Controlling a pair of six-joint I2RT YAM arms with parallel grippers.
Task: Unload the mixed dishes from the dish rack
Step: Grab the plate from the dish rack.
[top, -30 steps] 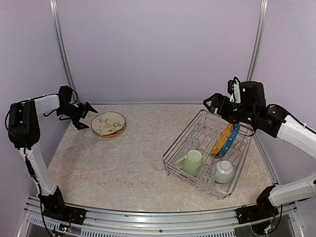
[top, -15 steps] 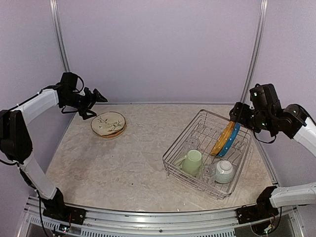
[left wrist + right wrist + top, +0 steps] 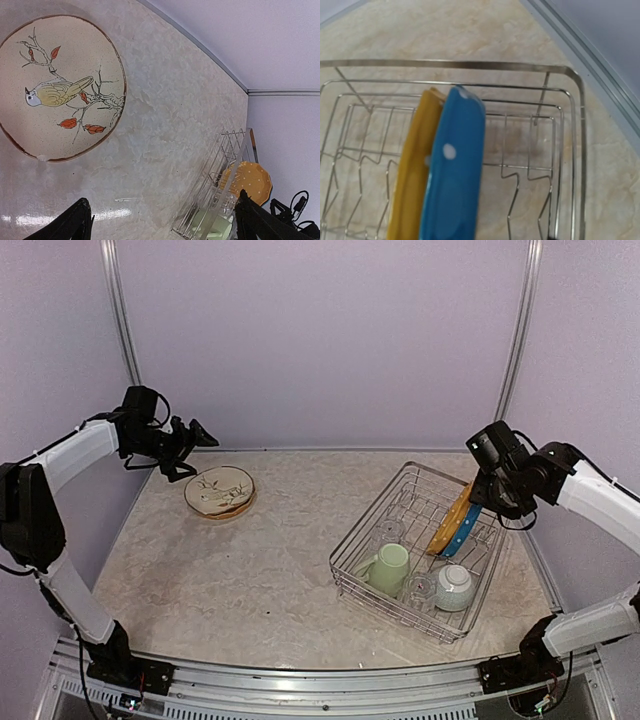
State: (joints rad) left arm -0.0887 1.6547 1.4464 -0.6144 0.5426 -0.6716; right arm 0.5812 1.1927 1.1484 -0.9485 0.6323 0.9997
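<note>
One out: round cream bird-painted plate (image 3: pixel 220 491) on table, left. Silver wire dish rack (image 3: pixel 370 513) holds yellow dotted plate (image 3: pixel 450 523), blue plate (image 3: pixel 467 528), pale green mug (image 3: pixel 390 568), clear glass (image 3: pixel 388 532), white bowl (image 3: pixel 455 586). Left gripper (image 3: pixel 194 456) wide open, empty; right gripper (image 3: pixel 484 498) above blue plate, part open.

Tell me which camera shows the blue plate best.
The right wrist view: the blue plate is seen close up, on edge in the dish rack beside a yellow plate. The top view shows only a thin blue sliver; the left wrist view shows none of it.

The marbled table (image 3: pixel 280 580) bears a cream floral plate (image 3: pixel 220 491) and the dish rack (image 3: pixel 415 502).
</note>
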